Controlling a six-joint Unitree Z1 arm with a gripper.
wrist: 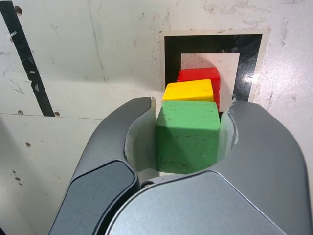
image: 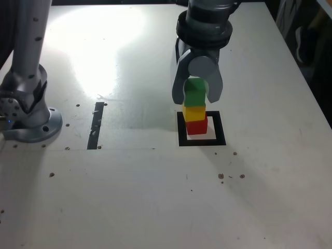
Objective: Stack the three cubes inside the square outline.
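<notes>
End effector (image: 196, 92) grips green cube (image: 195, 93) atop yellow cube (image: 194, 112), red cube (image: 196, 126).

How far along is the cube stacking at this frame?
Done: red cube sits inside the square outline, yellow cube on it. In hand: green cube is on top, between the gripper jaws. Left: open and withdraw.

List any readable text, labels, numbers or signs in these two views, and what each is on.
None readable in either view.
Green cube, yellow cube, red cube: plain faces.
Square outline, black tape strip, table: no print.
Gripper: no label visible.
</notes>
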